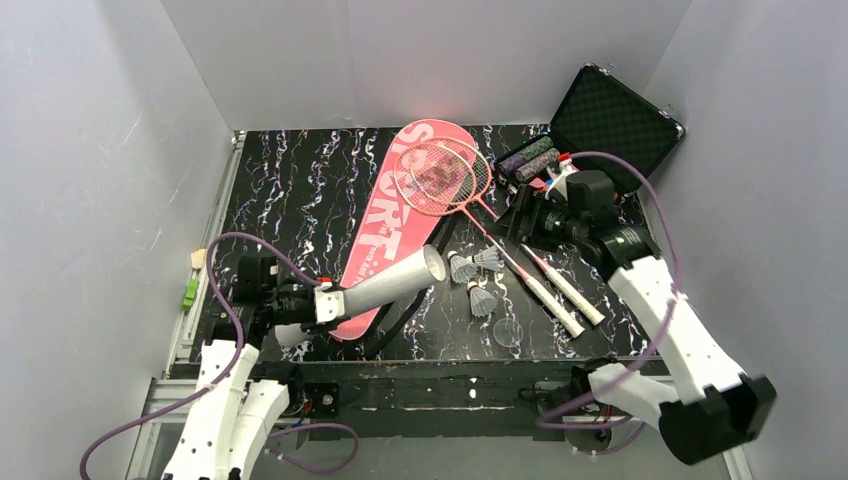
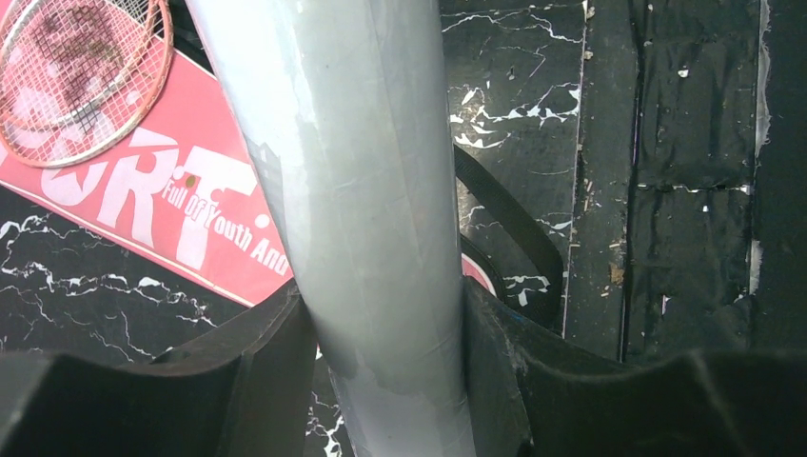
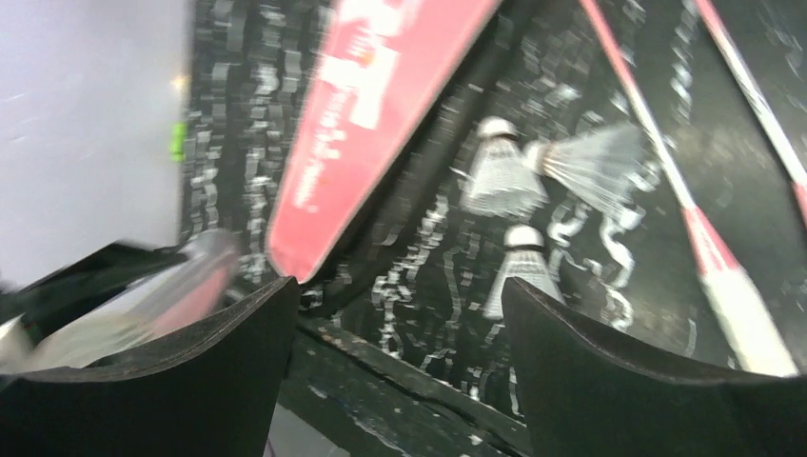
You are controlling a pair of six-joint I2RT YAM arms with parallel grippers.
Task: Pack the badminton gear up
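Top external: clamping tube (image 1: 392, 279) end with left gripper (image 1: 326, 303); could pivot, knock shuttlecocks (image 1: 476, 266) off near edge. Holding right gripper (image 1: 517, 220) wide open, empty.

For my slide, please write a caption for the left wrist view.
Left pincer grips the grey tube; the pink racket bag and a racket head lie beyond.

Rackets (image 1: 437, 176) on bag (image 1: 383, 238); shuttlecocks (image 1: 484, 299) right of tube (image 1: 388, 282)

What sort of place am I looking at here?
Probably a robot lab test cell, not a sports hall: plain white walls box in a black marbled table, a left arm and right arm are bolted at its near edge, and rackets lie out.
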